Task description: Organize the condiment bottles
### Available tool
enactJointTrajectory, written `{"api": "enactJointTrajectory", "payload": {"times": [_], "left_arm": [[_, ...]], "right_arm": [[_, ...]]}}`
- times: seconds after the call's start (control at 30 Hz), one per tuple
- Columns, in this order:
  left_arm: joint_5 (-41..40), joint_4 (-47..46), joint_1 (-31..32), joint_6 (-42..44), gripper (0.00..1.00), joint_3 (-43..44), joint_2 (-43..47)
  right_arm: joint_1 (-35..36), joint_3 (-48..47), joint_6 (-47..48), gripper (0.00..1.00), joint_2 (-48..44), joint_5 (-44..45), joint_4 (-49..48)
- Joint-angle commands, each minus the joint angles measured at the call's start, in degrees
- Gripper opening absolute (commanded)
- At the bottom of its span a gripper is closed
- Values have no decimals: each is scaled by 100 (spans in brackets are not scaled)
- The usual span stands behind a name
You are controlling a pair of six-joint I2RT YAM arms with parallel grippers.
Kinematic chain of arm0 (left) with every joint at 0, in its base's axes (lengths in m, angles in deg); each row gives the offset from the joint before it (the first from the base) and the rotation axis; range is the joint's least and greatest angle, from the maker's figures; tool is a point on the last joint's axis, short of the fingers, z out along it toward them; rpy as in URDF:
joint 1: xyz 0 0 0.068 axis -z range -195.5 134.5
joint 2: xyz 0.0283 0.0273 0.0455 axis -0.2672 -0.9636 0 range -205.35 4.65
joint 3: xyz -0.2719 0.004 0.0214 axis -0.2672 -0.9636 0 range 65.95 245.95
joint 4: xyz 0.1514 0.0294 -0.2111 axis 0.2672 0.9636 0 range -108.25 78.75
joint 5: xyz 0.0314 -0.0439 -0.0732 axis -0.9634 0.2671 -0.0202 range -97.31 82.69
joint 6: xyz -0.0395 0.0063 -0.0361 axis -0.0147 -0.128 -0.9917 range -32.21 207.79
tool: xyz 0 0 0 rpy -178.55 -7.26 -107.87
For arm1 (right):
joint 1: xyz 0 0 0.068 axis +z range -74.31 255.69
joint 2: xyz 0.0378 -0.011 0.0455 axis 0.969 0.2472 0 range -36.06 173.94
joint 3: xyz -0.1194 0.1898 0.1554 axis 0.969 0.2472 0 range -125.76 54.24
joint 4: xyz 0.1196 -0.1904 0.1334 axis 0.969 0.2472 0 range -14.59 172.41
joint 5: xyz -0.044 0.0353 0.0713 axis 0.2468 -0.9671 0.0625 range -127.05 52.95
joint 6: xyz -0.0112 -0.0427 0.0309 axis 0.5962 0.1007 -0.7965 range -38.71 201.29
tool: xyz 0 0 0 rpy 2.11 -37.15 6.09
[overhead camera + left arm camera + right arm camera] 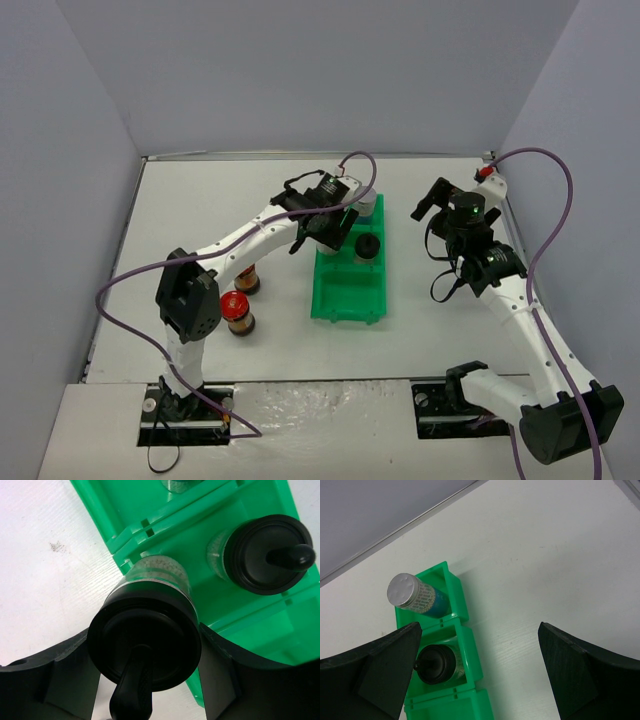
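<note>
Top view: the left end effector (328, 228) hangs over the left wall of the green bin (345, 300), at its middle compartment.

Left wrist view: its fingers (60, 680) clamp an upright black-capped jar (145, 647). Free space in the compartment lies just to the right, beside a second black-capped jar (262, 555).

Right wrist view: the right end effector (480, 627) gapes wide and empty. A silver-capped jar (407, 592) leans in the far compartment to its left.

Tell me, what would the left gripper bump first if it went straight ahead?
Probably the green bin: the left gripper holds a black-capped jar over the bin's side wall, so the jar's bottom would likely touch there first. Depth is unclear.
</note>
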Motion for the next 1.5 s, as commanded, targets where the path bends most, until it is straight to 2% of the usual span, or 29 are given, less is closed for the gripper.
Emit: {"api": "enactJointTrajectory", "payload": {"times": [0.0, 1.0, 1.03, 1.13, 1.23, 1.3, 1.4, 1.47], "left_arm": [[61, -283, 106, 107, 0, 490, 188], [395, -520, 170, 204, 1, 340, -569], [395, -516, 170, 206, 4, 345, -583], [393, -484, 171, 221, 23, 359, -614], [368, -467, 188, 223, 35, 351, -614], [348, -461, 201, 242, 48, 344, -607], [334, -456, 214, 259, 56, 331, -605], [330, -454, 222, 269, 65, 321, -601]], "right_arm": [[21, -86, 18, 100, -75, 123, -341], [21, -44, 35, 100, -38, 129, -335], [21, -40, 34, 100, -41, 130, -334], [21, -24, 26, 100, -50, 138, -341], [21, -15, 26, 100, -57, 138, -341], [21, -9, 26, 100, -51, 138, -341], [23, -13, 20, 100, -42, 135, -333], [25, -7, 22, 100, -45, 129, -332]]}}
